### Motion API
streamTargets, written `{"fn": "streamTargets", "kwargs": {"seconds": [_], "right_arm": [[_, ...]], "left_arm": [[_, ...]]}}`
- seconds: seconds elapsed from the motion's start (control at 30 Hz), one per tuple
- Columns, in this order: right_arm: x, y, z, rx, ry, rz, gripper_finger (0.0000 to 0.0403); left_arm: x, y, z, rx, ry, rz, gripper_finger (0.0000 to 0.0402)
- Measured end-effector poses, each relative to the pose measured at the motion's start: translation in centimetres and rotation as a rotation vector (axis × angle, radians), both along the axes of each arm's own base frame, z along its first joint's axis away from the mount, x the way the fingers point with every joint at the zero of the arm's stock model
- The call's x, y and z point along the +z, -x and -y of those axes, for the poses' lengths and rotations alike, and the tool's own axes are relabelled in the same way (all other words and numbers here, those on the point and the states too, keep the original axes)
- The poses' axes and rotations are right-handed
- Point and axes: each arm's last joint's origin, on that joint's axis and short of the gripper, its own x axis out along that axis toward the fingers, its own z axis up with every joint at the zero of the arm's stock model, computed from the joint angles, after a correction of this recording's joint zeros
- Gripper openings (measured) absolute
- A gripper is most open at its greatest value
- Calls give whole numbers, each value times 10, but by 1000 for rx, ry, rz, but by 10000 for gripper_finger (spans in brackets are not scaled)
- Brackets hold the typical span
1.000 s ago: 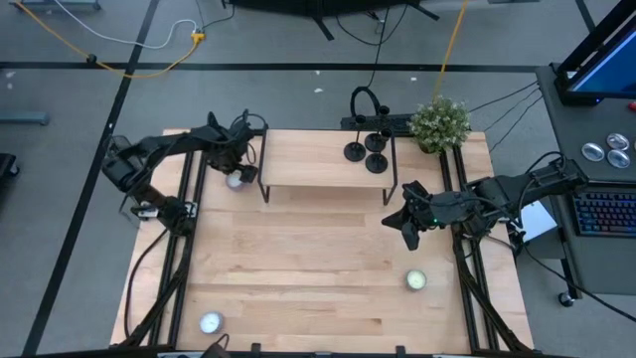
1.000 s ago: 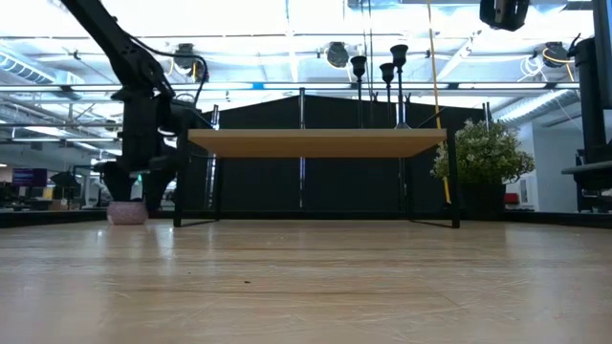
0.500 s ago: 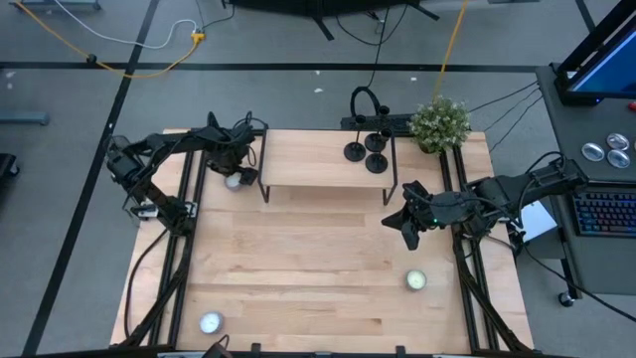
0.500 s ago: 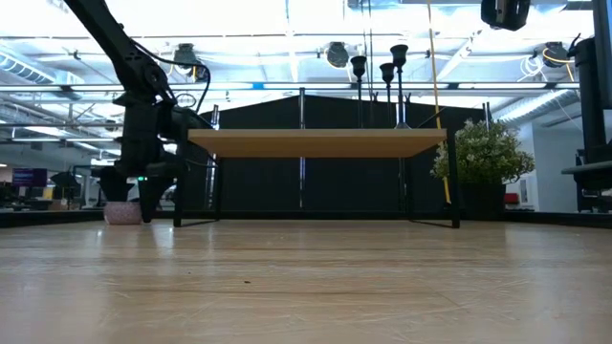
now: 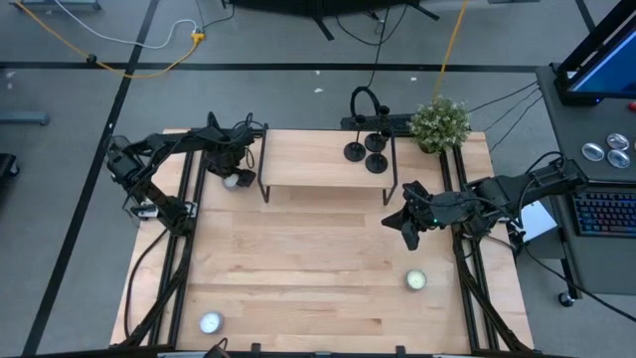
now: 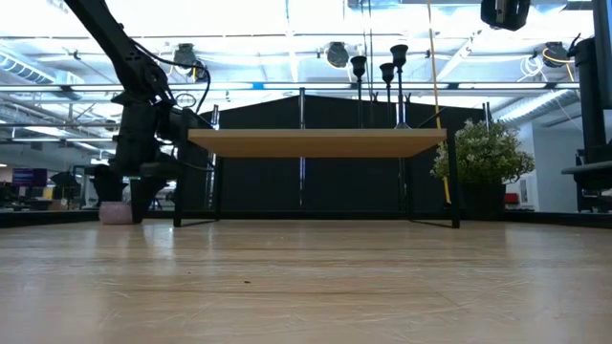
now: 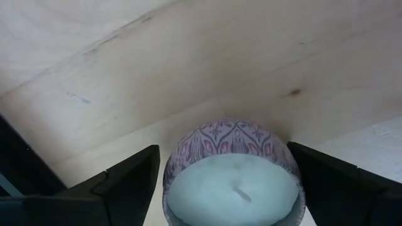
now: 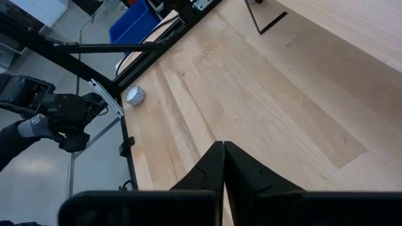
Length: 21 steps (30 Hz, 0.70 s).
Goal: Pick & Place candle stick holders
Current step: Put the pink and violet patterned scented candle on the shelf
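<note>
On the pale wooden worktop [image 5: 318,259], a small round white candle [image 5: 415,280] lies near the front, and behind it the right tool [image 5: 389,221] hovers with fingers pressed closed, empty. Farther back, the left tool [image 7: 226,188] stands open astride a patterned candle jar [image 7: 232,172]. The three small black candle stick holders [image 5: 365,154] cluster on the raised wooden shelf [image 5: 308,159] at its far right end.

Three candle stick holders [image 5: 365,155] clustered on the raised shelf [image 5: 318,164] at the worktop's [image 5: 318,268] far edge, toward its right end. One candle [image 5: 233,180] just left of the shelf, between the left pincer's [image 5: 232,171] spread fingers. Two more candles [image 5: 415,280] near the front, right and left [image 5: 210,322]. Right pincer [image 5: 390,222] right of centre.
</note>
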Motion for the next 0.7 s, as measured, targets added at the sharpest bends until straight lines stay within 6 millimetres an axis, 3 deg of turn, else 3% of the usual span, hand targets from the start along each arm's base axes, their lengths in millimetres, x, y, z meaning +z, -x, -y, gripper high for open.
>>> {"fn": "streamTargets", "kwargs": {"seconds": [0.2, 0.7], "right_arm": [[0, 0, 0, 0, 0, 0, 0], [0, 0, 0, 0, 0, 0, 0]], "left_arm": [[0, -5, 1, -18, -21, 15, 292], [0, -8, 4, -46, -44, -10, 214]]}}
